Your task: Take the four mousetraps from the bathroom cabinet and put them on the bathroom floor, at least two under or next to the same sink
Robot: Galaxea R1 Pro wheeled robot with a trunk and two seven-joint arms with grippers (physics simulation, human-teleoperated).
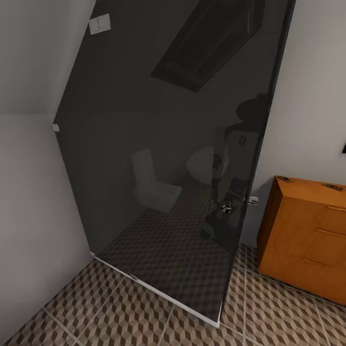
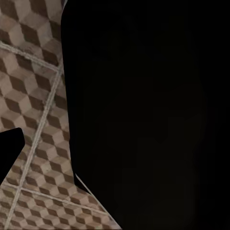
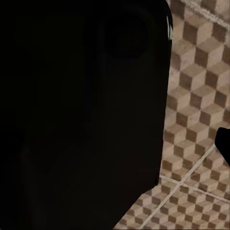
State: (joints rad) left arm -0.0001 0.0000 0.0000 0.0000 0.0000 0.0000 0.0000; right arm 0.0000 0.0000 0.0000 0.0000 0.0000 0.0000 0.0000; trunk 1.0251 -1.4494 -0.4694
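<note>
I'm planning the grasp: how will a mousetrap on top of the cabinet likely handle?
The mousetraps look tiny and flat on the cabinet, so probably light, stiff, and unlikely to roll. Lying flush, they may slide when nudged.

Black, smooth, featureless robot body [image 2: 143, 115] in both wrist views

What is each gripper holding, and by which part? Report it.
Cannot be told: both wrist views show dark shapes over the bathroom floor; no fingers or held thing are discernible.
</note>
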